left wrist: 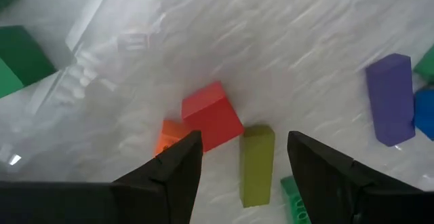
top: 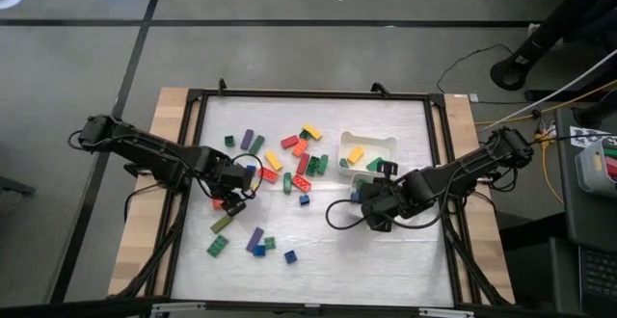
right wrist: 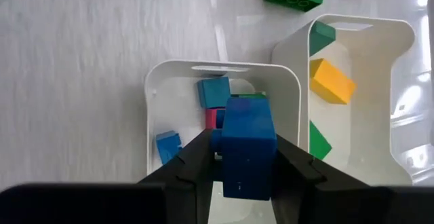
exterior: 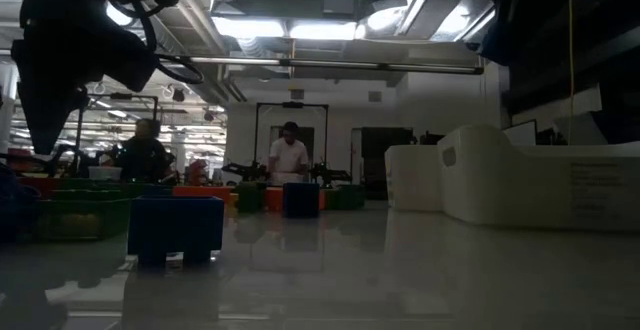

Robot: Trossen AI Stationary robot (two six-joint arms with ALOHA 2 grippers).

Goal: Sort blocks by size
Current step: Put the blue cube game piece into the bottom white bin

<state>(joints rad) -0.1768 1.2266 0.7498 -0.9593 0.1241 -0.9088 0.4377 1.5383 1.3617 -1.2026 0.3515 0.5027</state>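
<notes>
Loose blocks (top: 289, 159) in red, green, yellow, purple and blue lie scattered over the white mat. My left gripper (left wrist: 244, 142) hangs open above the mat's left part, pointing down. A red cube (left wrist: 211, 115), an orange block (left wrist: 169, 136) and an olive bar (left wrist: 256, 164) lie below it, untouched. My right gripper (right wrist: 247, 149) is shut on a blue block (right wrist: 247, 139) above a small white tray (right wrist: 157, 88) that holds blue blocks (right wrist: 215, 89). In the high view the right arm (top: 386, 198) hides that tray. My right gripper pinches the blue block by two opposite sides (right wrist: 227, 149) between its two fingers. The fingers come from above, slanting steeply down. The block is lifted clear, over the small tray's inside.
A second white tray (top: 366, 152) beside the small one holds yellow (right wrist: 331, 80) and green blocks. A purple bar (left wrist: 390, 98) and a blue block (left wrist: 426, 112) lie near my left gripper. A black frame (top: 313, 94) runs around the mat.
</notes>
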